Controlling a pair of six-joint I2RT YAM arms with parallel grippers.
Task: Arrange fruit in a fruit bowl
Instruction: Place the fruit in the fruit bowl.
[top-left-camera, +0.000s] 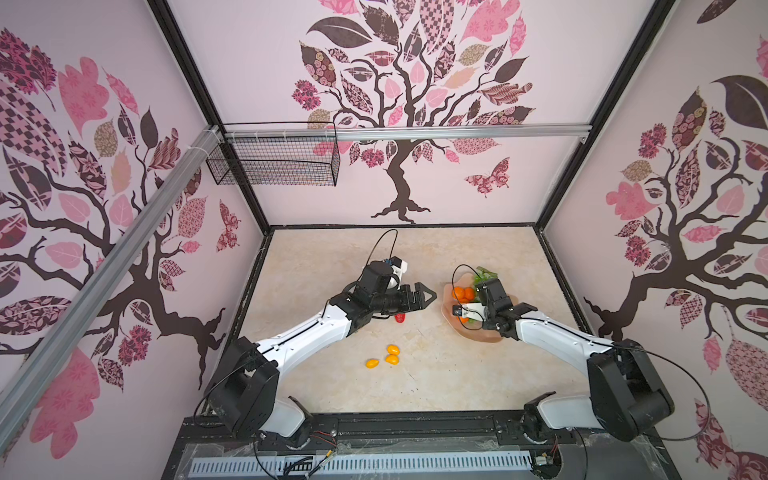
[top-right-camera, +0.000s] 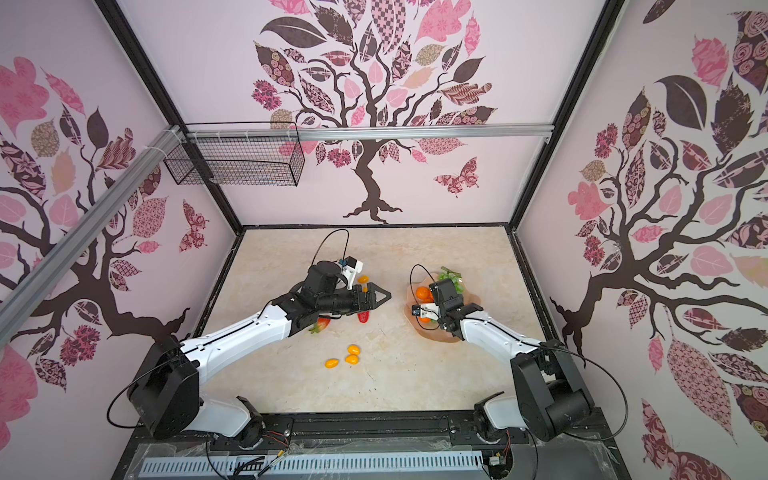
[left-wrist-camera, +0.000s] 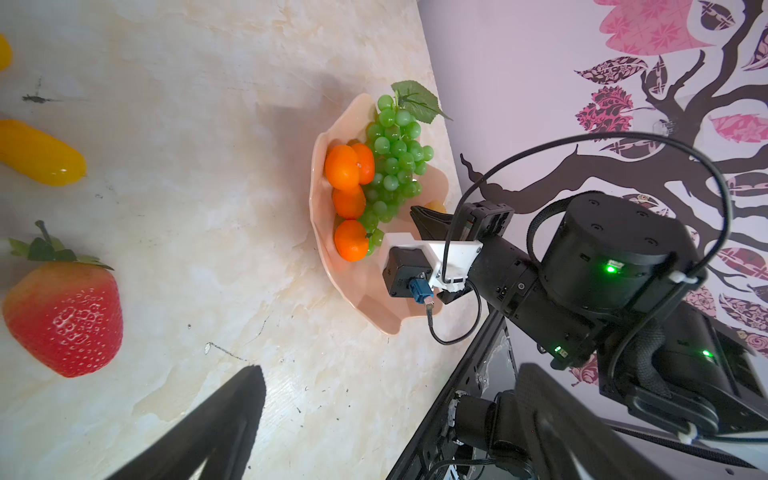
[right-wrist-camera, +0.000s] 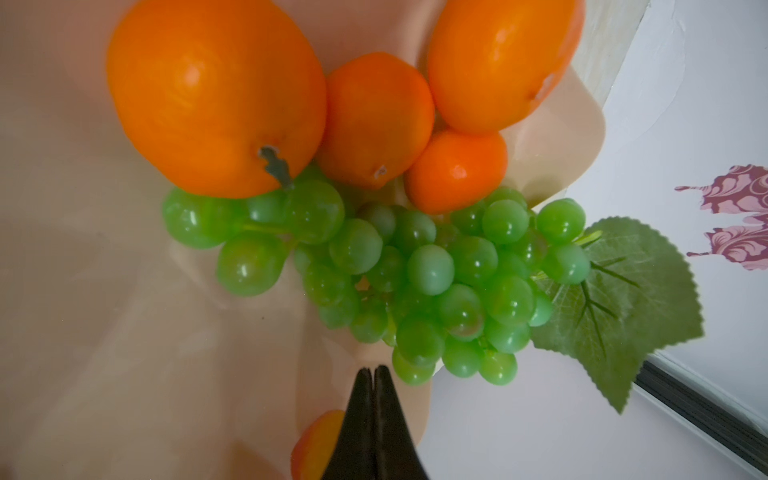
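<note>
The peach-pink fruit bowl (top-left-camera: 469, 332) (left-wrist-camera: 374, 307) (right-wrist-camera: 83, 291) lies at the right of the table. It holds several tangerines (top-left-camera: 463, 294) (left-wrist-camera: 343, 168) (right-wrist-camera: 216, 95) and a green grape bunch (top-left-camera: 486, 274) (left-wrist-camera: 395, 166) (right-wrist-camera: 415, 282). My right gripper (right-wrist-camera: 374, 370) (left-wrist-camera: 428, 218) is shut and empty inside the bowl, its tip beside the grapes, with a small yellow-orange oval (right-wrist-camera: 316, 440) partly behind it. Open and empty, my left gripper (top-left-camera: 430, 295) (left-wrist-camera: 390, 374) hovers mid-table. Strawberries (top-right-camera: 364, 316) (top-right-camera: 320, 325) (left-wrist-camera: 64, 316) lie under the left arm. Three yellow-orange ovals (top-left-camera: 392, 359) (top-right-camera: 353, 349) sit nearer the front, and another oval (top-right-camera: 363, 279) lies by the left wrist.
A black wire basket (top-left-camera: 274, 166) hangs on the back wall's metal rail (top-left-camera: 457, 133), high above the table. Patterned walls close in three sides. The arm bases stand on a black frame (top-left-camera: 415, 428) along the front edge.
</note>
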